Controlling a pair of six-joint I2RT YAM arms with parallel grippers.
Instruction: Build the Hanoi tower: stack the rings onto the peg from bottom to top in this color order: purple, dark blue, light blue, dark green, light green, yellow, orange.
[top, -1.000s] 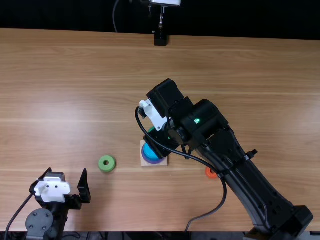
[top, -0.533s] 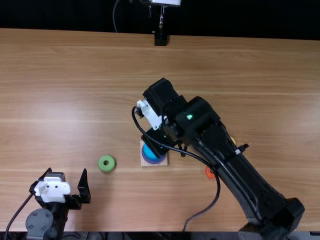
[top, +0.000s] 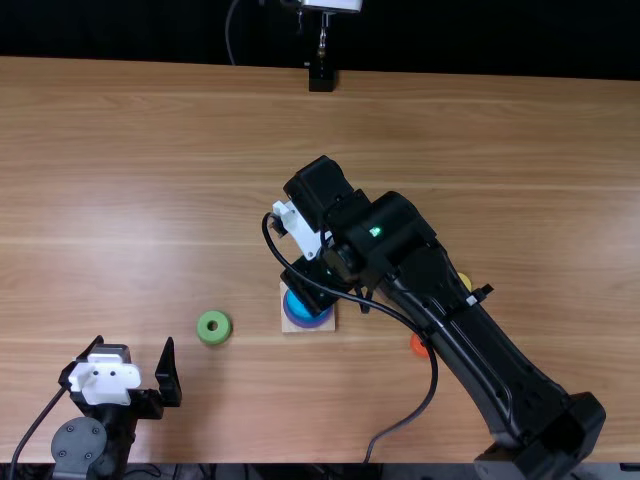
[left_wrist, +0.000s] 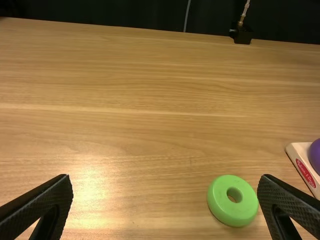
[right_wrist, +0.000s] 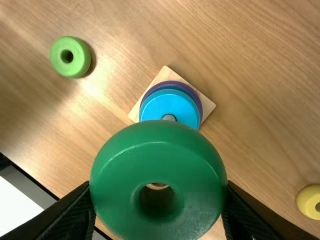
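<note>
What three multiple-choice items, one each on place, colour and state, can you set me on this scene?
1. Where is the small light green ring?
A) On the peg
B) On the light brown wooden table
C) On top of the yellow ring

2. What colour is the thick ring in the right pincer?
A) Orange
B) Purple
C) Dark green

3. How does the left pincer stand?
A) Open
B) Shut, empty
C) Shut on a ring

1: B, it lies flat on the wood.
2: C, the right wrist view shows dark green between the fingers.
3: A, its fingertips are wide apart.
</note>
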